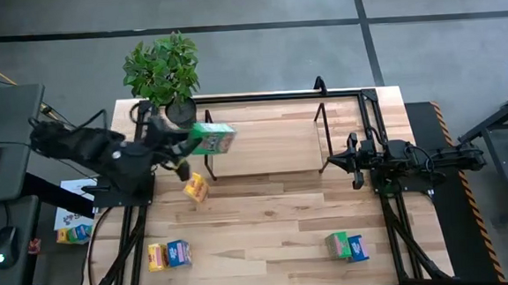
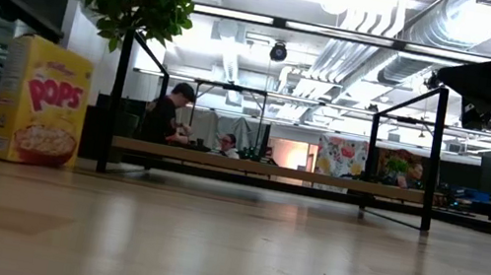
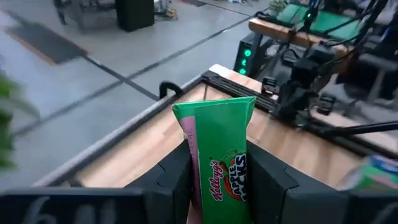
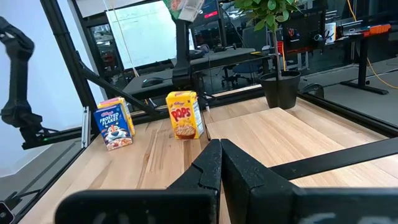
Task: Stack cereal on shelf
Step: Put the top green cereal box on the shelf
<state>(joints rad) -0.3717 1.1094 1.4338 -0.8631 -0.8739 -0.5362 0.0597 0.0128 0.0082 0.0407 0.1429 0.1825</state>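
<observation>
The shelf (image 1: 262, 135) sits at upper centre of the high view, its wooden board bare. Above its left end the left gripper (image 1: 186, 148) pinches a green box (image 1: 211, 138) held off the table. A yellow box (image 1: 196, 188) stands just below it on the table (image 1: 268, 221). A yellow and blue pair (image 1: 169, 255) sits at lower left, a green and blue pair (image 1: 346, 246) at lower right. The right gripper (image 1: 342, 162) waits at the shelf's right end, fingers pressed together. A potted plant (image 1: 163, 73) stands at the table's upper left corner. Beyond the table, people (image 2: 165, 114) sit at desks.
</observation>
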